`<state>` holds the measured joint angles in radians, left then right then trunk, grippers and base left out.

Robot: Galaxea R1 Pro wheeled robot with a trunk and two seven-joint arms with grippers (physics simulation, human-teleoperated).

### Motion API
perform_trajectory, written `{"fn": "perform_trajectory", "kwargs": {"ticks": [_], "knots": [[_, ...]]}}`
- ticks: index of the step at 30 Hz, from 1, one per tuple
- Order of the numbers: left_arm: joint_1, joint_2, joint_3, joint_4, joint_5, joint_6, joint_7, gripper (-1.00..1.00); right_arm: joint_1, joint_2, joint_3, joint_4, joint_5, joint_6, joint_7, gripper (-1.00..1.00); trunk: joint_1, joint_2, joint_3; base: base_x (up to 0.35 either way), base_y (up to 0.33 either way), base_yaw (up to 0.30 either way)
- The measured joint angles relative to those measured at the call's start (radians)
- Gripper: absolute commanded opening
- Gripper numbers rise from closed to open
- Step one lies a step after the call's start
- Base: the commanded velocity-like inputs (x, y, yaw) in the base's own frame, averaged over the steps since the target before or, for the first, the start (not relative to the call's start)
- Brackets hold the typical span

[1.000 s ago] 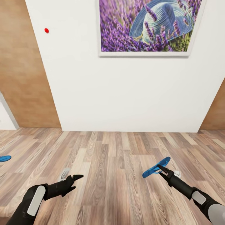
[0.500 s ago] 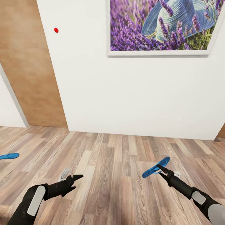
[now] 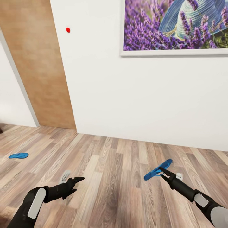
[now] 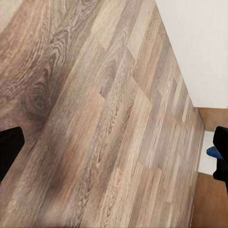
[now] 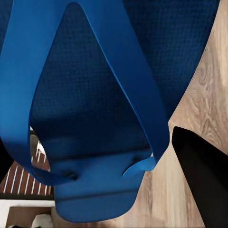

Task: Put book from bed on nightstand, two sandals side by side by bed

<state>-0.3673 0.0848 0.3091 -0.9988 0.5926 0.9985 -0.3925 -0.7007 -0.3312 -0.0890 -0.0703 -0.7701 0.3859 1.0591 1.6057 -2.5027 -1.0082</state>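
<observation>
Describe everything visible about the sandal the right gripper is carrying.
The sandal is a bright blue flat flip-flop with a finely textured footbed and smooth thin thong straps that meet in a V. It looks like rubber or foam. The right gripper is shut on it and holds it in the air above the wood-plank floor, tilted, its far end raised. Nothing but the gripper's dark fingers touches it.

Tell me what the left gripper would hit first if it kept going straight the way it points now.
Probably the wood-plank floor. The left gripper is empty and points mostly right and slightly forward, low over the planks; its wrist view looks down along bare floor toward the white wall. Depth is unclear, so it might reach the wall instead.
</observation>
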Motion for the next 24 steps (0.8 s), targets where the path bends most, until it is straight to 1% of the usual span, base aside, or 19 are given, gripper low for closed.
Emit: {"fn": "perform_trajectory", "kwargs": {"ticks": [24], "knots": [[0.000, 0.002, 0.000, 0.000, 0.001, 0.000, 0.000, 1.00, 0.000, 0.000, 0.001, 0.000, 0.001, 0.000, -0.001, -1.00, 0.000, 0.000, 0.000, 0.174, -0.089, 0.176]]}}
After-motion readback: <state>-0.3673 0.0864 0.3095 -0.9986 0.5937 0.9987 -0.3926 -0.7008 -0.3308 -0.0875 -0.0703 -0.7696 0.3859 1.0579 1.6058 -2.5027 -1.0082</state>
